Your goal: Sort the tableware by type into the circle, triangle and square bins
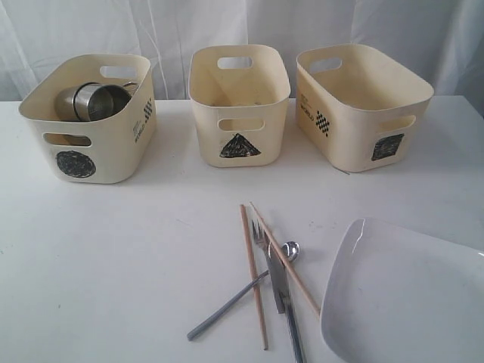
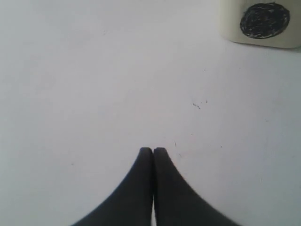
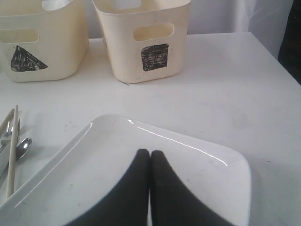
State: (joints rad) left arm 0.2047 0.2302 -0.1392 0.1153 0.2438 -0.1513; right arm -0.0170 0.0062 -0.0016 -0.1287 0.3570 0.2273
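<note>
White table (image 1: 113, 249), curtain (image 1: 76, 38) bkgd; L jaws together, R jaws together over plate (image 3: 188, 179).

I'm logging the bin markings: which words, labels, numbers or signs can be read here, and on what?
No readable words or numbers.
Drawn circle sign: front of left bin.
Drawn triangle sign: front of middle bin.
Drawn square sign: front of right bin.
Printed side labels with chequered patches, left and right bins: too small to read.

White table (image 1: 91, 265): circle bin (image 1: 87, 121) 10 o'clock, triangle bin (image 1: 238, 106) 12, square bin (image 1: 363, 106) 2; cutlery (image 1: 277, 280), chopsticks (image 1: 253, 276) 6; plate (image 1: 401, 302) 4.
</note>
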